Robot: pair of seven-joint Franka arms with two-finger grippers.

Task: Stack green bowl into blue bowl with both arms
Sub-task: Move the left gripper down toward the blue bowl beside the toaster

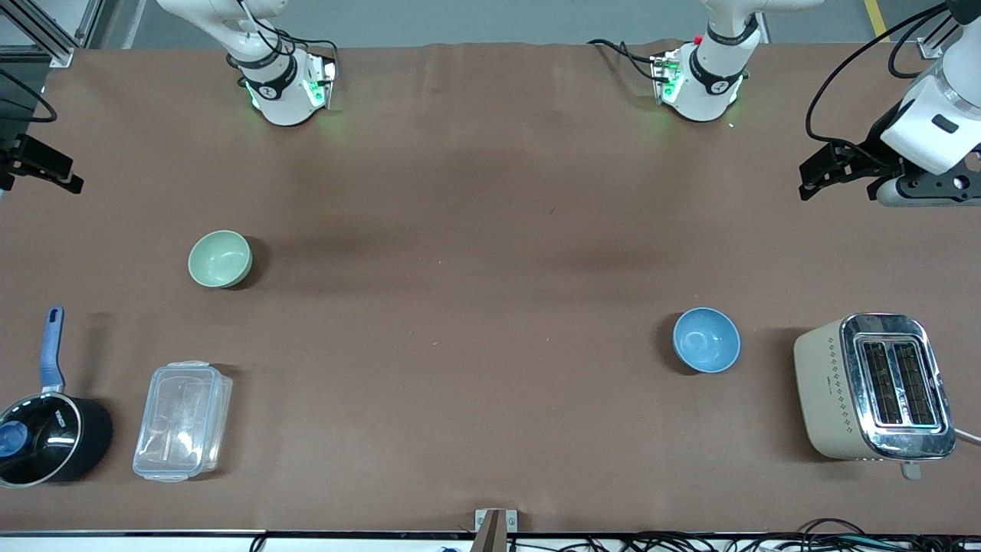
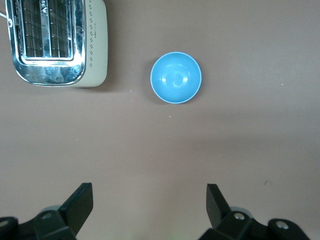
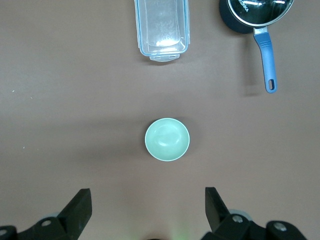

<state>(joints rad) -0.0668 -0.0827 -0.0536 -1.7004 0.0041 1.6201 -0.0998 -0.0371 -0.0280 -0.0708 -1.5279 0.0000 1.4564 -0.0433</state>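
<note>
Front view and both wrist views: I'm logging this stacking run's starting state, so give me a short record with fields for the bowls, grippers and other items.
green bowl: upright, empty, toward the right arm's end of the table
blue bowl: upright, empty, beside the toaster
stacked: no, the bowls sit apart
left gripper: open, raised over bare table near the blue bowl
right gripper: open, raised over bare table near the green bowl
other items: clear lidded container, black saucepan with a blue handle

green bowl (image 1: pixel 220 259): open all round | blue bowl (image 1: pixel 707 340): toaster (image 1: pixel 874 387) beside
</note>
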